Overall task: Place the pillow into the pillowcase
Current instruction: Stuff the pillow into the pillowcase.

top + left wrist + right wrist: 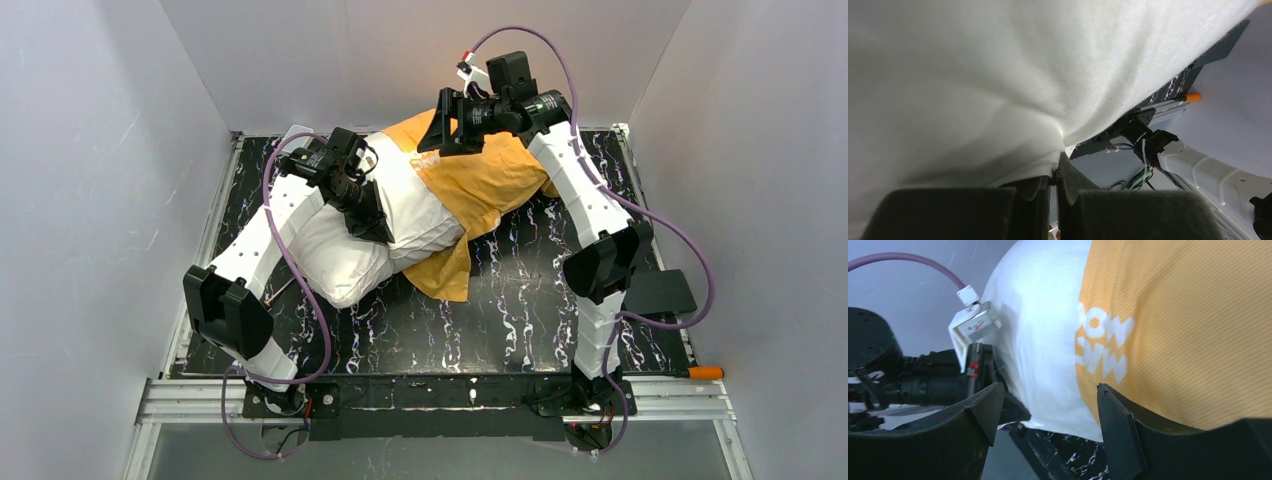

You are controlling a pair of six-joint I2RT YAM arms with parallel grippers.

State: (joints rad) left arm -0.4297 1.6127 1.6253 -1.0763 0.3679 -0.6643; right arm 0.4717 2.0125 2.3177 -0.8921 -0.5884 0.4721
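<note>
While the pillow [345, 262] lies slantwise on the black marbled desk [500, 315], its far end sits inside the orange-yellow pillowcase [495, 175] and its nearer white end sticks out bare. The left tool [1054, 176] is clamped tight on a pinch of white pillow fabric near the pillow's middle. The right tool [1048, 407] has its jaws spread apart, gripping nothing, close to where the pillowcase's edge crosses the pillow; white lettering [1103, 347] shows on the orange cloth there.
</note>
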